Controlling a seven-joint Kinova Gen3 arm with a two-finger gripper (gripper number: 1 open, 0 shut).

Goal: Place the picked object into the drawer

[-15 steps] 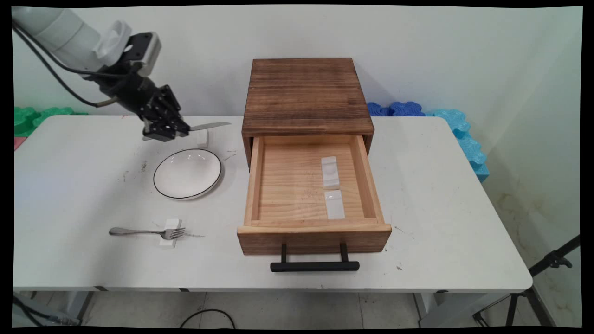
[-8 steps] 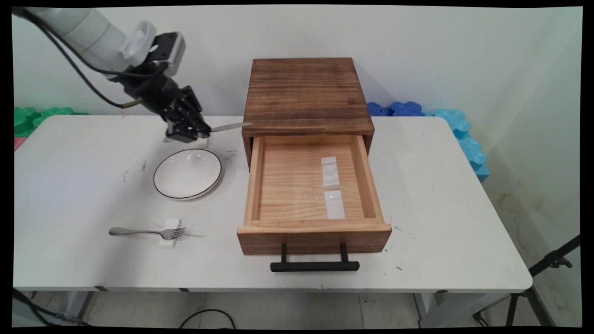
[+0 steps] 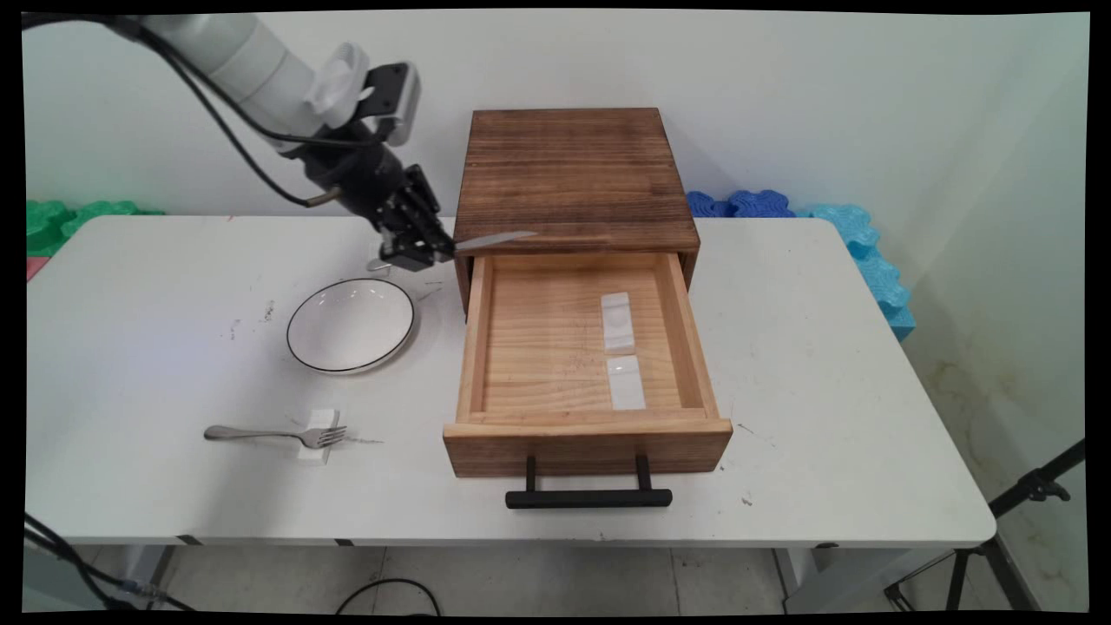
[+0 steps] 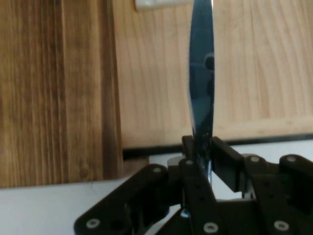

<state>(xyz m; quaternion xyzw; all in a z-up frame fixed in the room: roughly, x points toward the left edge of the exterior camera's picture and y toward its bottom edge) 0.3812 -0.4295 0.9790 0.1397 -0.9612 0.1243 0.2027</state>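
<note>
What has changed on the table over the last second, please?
The tool, shut on the knife, carried it rightward from above the plate until the blade reaches over the open drawer's back left corner. Plate, fork and drawer stayed put.

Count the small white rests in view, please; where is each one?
3 sure: two inside the open drawer, far rest and near rest, end to end; one on the table under the fork. The gripper may hide another.
</note>
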